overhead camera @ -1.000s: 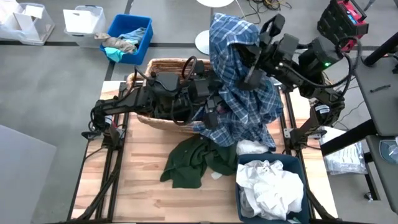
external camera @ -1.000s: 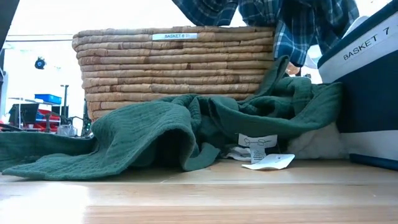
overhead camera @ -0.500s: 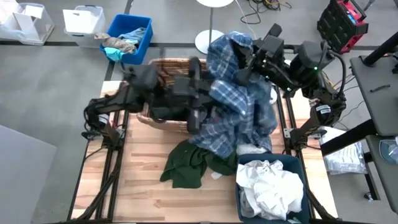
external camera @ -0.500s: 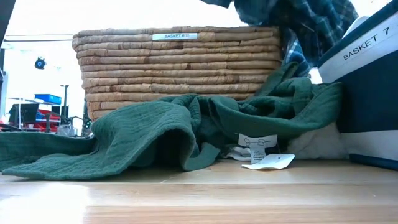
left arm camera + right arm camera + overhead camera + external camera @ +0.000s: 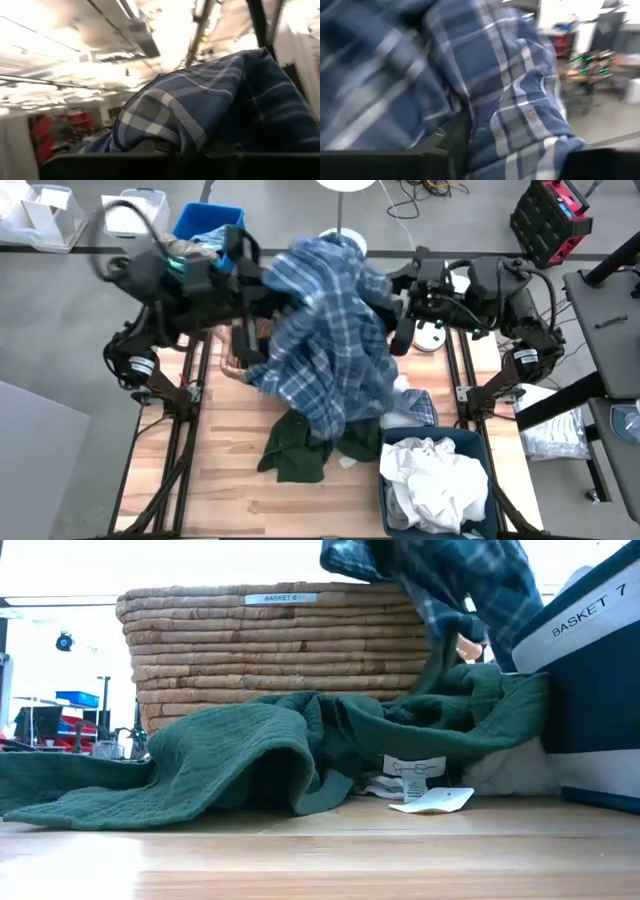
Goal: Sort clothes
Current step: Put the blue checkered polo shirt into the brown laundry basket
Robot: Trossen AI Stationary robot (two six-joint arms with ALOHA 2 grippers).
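Note:
The navy-blue plaid shirt [image 5: 330, 340] hangs high over the table's far half, and my left gripper [image 5: 262, 280] is shut on its far left part. It covers most of the wicker basket [image 5: 280, 640]. My right gripper [image 5: 402, 332] stands open at the shirt's right edge, and plaid cloth [image 5: 520, 100] fills its wrist view. A dark green garment [image 5: 300, 445] lies on the table against the basket's near wall. White clothes [image 5: 435, 485] fill the navy bin [image 5: 590, 690] at the near right. One more white piece [image 5: 405, 418] lies beside the bin. My left gripper holds the plaid shirt by a bunched part [image 5: 165, 125] that drapes over the fingers and hides the place of contact. The shirt hangs down from it toward the near right, and its lower end [image 5: 320, 415] reaches the green garment. Of my right gripper, I cannot tell whether it touches the plaid cloth [image 5: 530, 130] in front of its fingers.
A blue bin with teal and grey rags [image 5: 205, 235] and clear boxes [image 5: 135, 210] stand on the floor beyond the far left corner. A white round base [image 5: 340, 242] sits behind the basket. Bare wood [image 5: 230, 500] shows at the near left.
My left gripper has risen and swung toward the table's far left corner, dragging the plaid shirt leftward across the basket. The shirt's top has come away from my right gripper, which has come down a little. The shirt now spreads slantwise from the left gripper.

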